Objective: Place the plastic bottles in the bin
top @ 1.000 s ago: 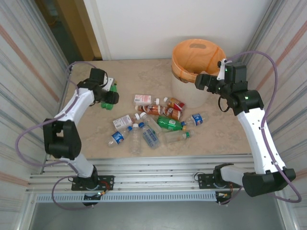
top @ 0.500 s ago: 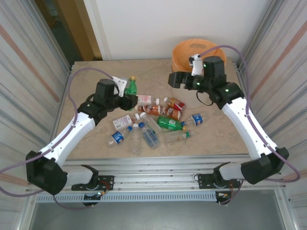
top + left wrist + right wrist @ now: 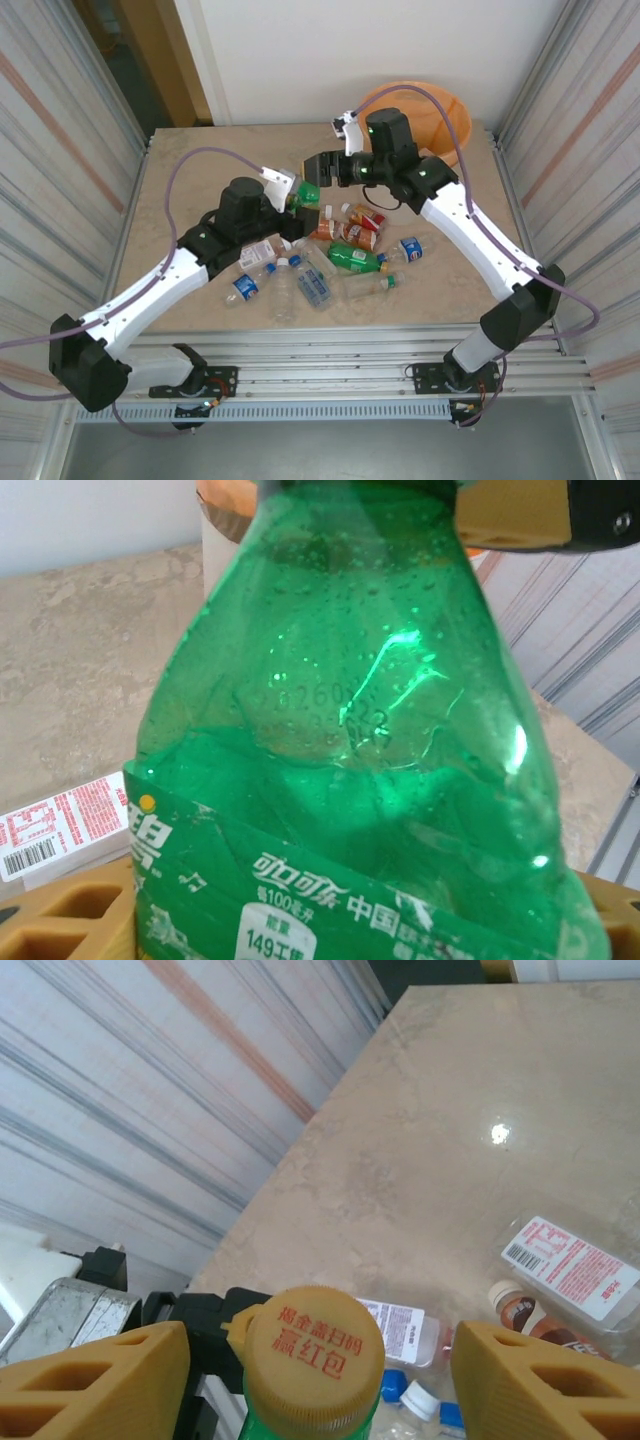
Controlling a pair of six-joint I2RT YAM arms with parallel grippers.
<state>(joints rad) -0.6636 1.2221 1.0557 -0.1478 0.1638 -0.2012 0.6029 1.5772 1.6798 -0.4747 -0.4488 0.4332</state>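
Left gripper is clamped on the lower body of an upright green plastic bottle. On its near side and to its right, a heap of small plastic bottles lies on the beige stone-look table. There are ten or so of them, clear, green and brown, none yet binned.

Just beyond, the right gripper stands open, a finger on either side of the bottle's yellow cap with a gap on each side.

Farthest off, beyond and to the right of that gripper, stands the round bin with the orange bag. I cannot tell what it holds.

This looks like a handover not yet completed, and by my reading most of the job remains.
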